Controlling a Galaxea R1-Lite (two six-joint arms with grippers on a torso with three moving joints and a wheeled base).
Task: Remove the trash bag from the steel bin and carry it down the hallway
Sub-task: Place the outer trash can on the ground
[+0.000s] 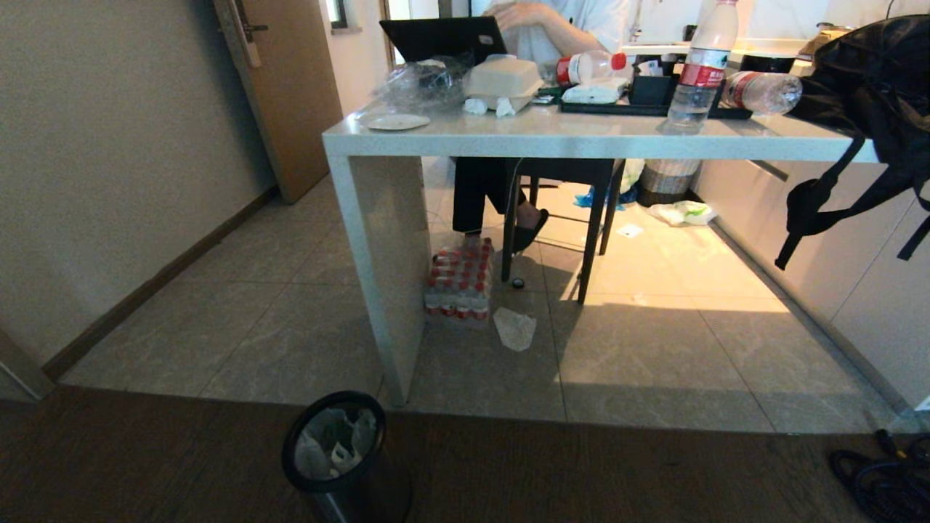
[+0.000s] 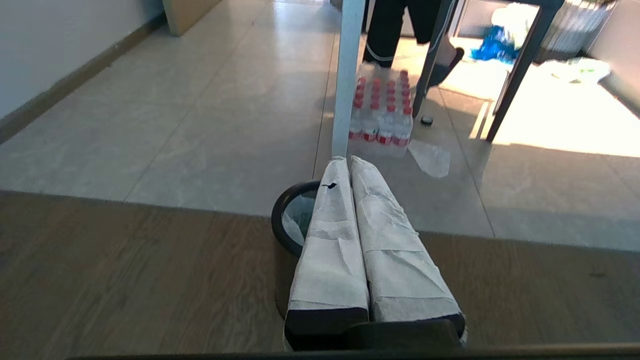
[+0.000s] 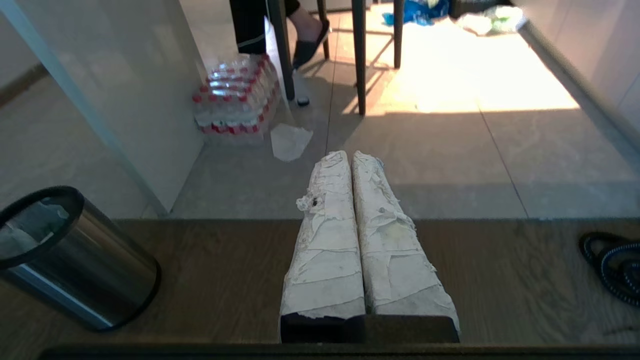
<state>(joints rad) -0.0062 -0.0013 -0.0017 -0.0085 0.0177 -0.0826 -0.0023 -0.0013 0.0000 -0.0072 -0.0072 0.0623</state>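
The steel bin point(image 1: 367, 497) stands on the dark wood floor, close below me and a little to the left, beside the table leg. Its black top ring frames the trash bag point(image 1: 330, 439), a thin whitish liner with pale rubbish inside. My left gripper point(image 2: 348, 161) points forward, shut and empty, still short of the bin point(image 2: 278, 215), and its taped fingers hide most of the opening. My right gripper point(image 3: 348, 156) is also shut and empty, off to the right of the bin point(image 3: 85, 270), where the bag point(image 3: 27, 232) shows inside. Neither arm appears in the head view. The hallway is out of view.
A white stone table point(image 1: 552, 134) stands ahead with a person seated behind it. A pack of bottles point(image 1: 461, 283) and a flat white sheet point(image 1: 514, 327) lie under it. A black cable point(image 1: 883, 483) coils at the right. A wall and door point(image 1: 290, 87) close the left.
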